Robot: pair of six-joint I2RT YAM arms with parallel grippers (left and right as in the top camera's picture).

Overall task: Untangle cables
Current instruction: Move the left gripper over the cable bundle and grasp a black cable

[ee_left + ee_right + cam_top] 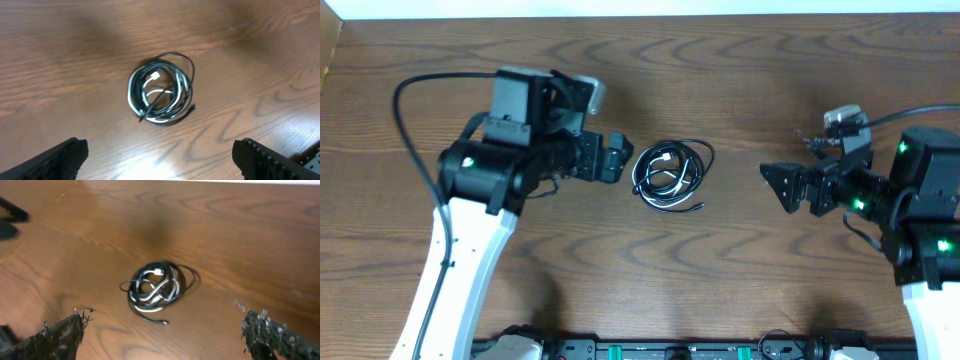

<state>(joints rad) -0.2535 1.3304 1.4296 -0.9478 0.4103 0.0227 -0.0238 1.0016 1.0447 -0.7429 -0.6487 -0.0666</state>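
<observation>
Untangling not yet begun, by the look of it: cables (670,175) bundled as one small coil on the wooden table (720,290), roughly midway between the two arms and touched by neither. Black strands wound around a white/grey strand, with a pale plug end inside the ring and a black tail trailing from the coil's edge; no cord drawn free or laid apart. Just beside the coil's left edge, the left gripper (613,158), fingers (65,160) spread wide and holding nothing. Farther off on the opposite side, the right gripper (778,183), fingers (60,337) likewise spread wide and empty. Left to do, as judged: a first grasp, then separation of every strand, in short the whole job. No box, tray, bin or other container in any view, hence no contents to report.
</observation>
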